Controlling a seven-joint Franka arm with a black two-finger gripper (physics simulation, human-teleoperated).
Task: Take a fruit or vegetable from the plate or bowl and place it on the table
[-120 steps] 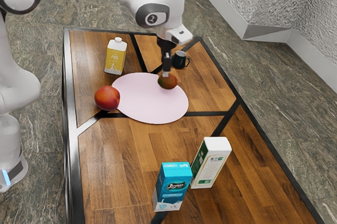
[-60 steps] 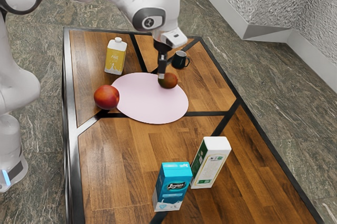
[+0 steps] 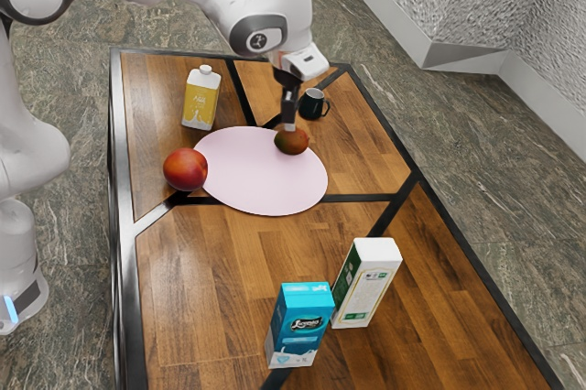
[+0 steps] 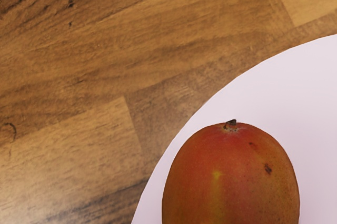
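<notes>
Under pincer (image 3: pixel 290 125), mango (image 3: pixel 292 144), contact unclear.

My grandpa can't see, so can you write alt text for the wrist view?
A big red and orange mango with a stubby dark stem sits near the edge of a pale plate. Under the plate is a brown wooden table.

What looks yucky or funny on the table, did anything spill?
I see no spill. The mango on the pink plate has small dark marks near its stem; they look odd against the red-orange, maybe little bruises.
</notes>
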